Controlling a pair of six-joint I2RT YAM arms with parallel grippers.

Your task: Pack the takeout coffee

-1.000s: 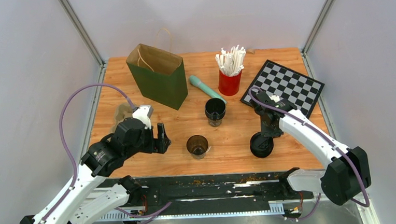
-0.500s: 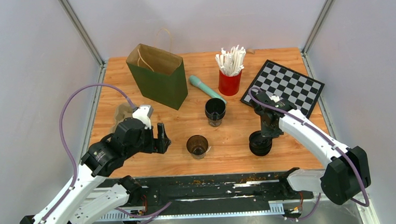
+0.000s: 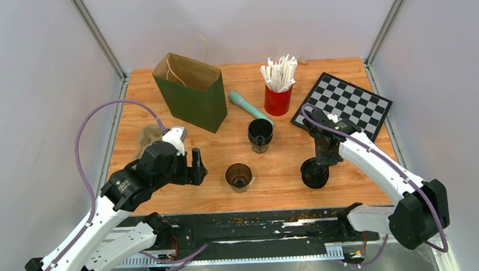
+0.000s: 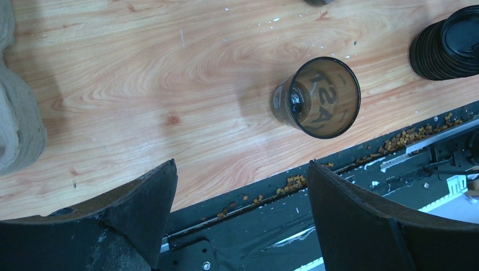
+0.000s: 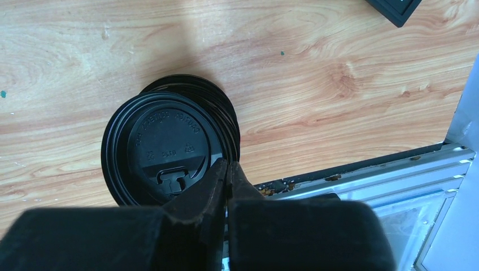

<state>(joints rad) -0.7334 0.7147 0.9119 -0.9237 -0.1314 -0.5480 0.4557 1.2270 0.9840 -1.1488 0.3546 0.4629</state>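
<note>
**Right Gripper Closed Empty Above Top Lid; Left Gripper Released**

In the right wrist view, the right gripper (image 5: pixel 227 169) is closed on nothing, just above the rim of the top black plastic lid (image 5: pixel 164 147). This lid sits slightly offset on the stack of black lids (image 3: pixel 315 175), at the lower right of the wooden table (image 3: pixel 288 157).

The left gripper (image 4: pixel 242 169) hangs at lower left, jaws wide, grasping nothing.

The brown translucent plastic cup (image 4: pixel 316 97) stands upright at lower centre, between the two grippers. The green paper bag (image 3: pixel 192 93) stands open at upper left.
</note>
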